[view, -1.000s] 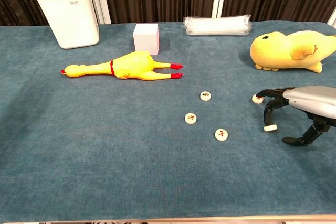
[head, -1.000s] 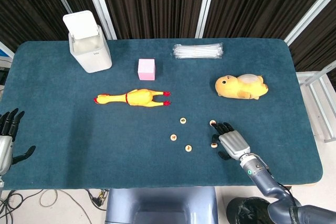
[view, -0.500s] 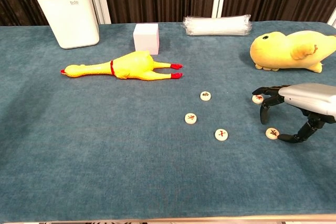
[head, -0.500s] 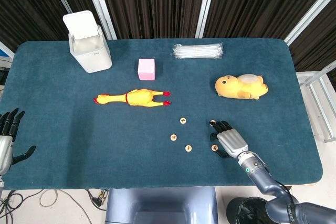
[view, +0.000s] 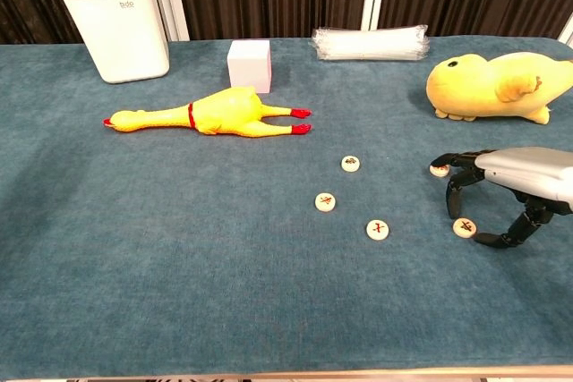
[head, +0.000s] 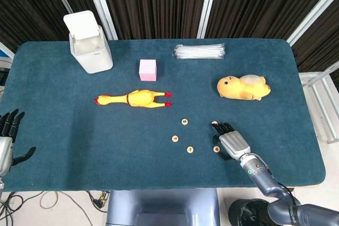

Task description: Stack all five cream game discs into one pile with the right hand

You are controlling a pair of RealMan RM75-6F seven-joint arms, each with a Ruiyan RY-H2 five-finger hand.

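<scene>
Discs: five cream discs are lying flat and apart on the bench, none stacked. Three are sitting in a loose triangle right of centre: one nearest the chicken's feet, one lower left of it, one lower right.
Fourth disc: it is lying face up under the right hand, between a fingertip and the thumb; whether they are touching it cannot be told.
Fifth disc: it is lying at the tips of the right hand's outstretched fingers, partly covered by them.
Right hand: it is arching palm down over the bench near the front right, fingers apart and curved down, thumb reaching low beside the fourth disc. It is lifting nothing; no disc is clear of the cloth.
Left hand: it is showing only in the head view, off the bench's left front corner, fingers spread upward and thumb out, holding nothing.
Chicken: a yellow rubber chicken is lying on its side mid-bench, head pointing left, red feet pointing toward the discs.
Plush: a yellow soft toy is lying behind the right hand, well apart from it.
Cube: a pink cube is standing just behind the chicken.
Bin: a white lidded bin is standing at the back left.
Straws: a clear wrapped bundle is lying along the back edge.
Bench: it is wearing a dark teal cloth.
</scene>
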